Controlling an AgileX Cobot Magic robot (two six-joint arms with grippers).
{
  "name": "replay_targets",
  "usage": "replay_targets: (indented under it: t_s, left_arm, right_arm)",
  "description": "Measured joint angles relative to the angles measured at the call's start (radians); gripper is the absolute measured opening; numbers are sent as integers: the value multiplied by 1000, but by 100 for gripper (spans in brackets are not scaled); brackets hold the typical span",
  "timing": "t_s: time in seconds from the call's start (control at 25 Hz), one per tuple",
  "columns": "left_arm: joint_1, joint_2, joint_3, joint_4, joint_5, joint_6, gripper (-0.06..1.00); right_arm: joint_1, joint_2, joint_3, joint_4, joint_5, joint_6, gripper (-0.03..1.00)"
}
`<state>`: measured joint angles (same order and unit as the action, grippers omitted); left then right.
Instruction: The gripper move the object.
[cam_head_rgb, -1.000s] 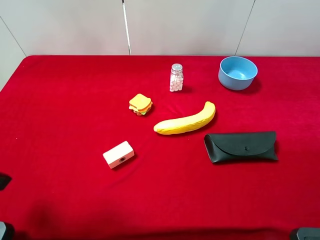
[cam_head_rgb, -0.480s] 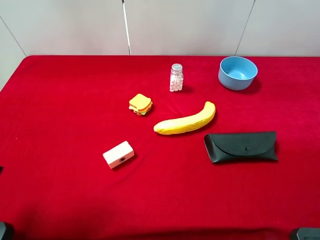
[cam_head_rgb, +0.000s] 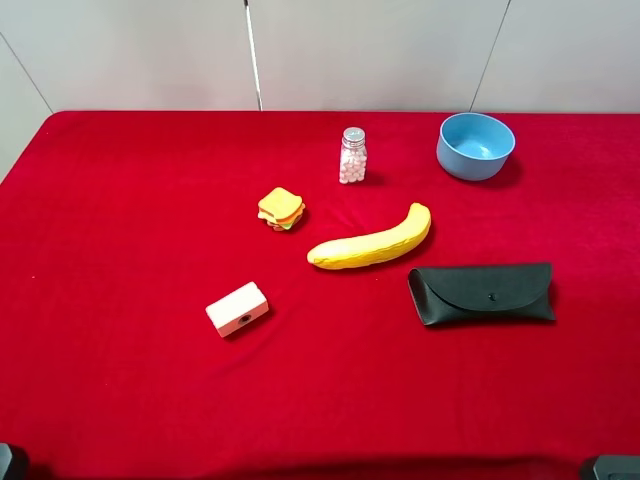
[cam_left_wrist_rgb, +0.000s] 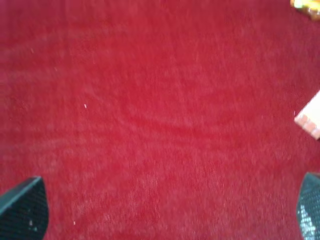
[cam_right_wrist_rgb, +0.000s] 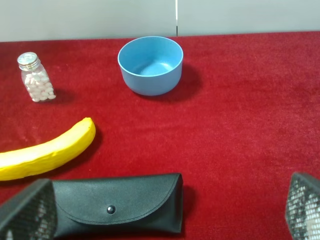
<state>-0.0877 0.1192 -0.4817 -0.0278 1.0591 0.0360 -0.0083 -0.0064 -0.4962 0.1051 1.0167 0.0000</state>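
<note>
The left gripper (cam_left_wrist_rgb: 165, 210) is hanging over bare red cloth with its fingers (cam_left_wrist_rgb: 22, 210) spread wide, showing only as dark tips at either edge of its wrist view and gripping nothing. A corner of the block (cam_left_wrist_rgb: 311, 117) is peeking in at the side of that view, apart from the fingers. The right gripper (cam_right_wrist_rgb: 165, 210) is likewise holding its fingers (cam_right_wrist_rgb: 25, 212) wide apart and empty, above the black glasses case (cam_right_wrist_rgb: 117, 204). Beyond the case a banana (cam_right_wrist_rgb: 45, 150), a pill bottle (cam_right_wrist_rgb: 36, 77) and a blue bowl (cam_right_wrist_rgb: 150, 65) are sitting. On the bench (cam_head_rgb: 120, 200), the block (cam_head_rgb: 237, 309) is lying left of centre, near a toy sandwich (cam_head_rgb: 281, 208), well apart from the case.
</note>
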Motion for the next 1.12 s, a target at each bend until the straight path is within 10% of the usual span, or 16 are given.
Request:
replay_targets:
  t_s: [1.12]
  left_arm:
    - [8, -123, 0, 1, 1, -6, 99]
  right_arm:
    - [0, 0, 0, 0, 0, 0, 69]
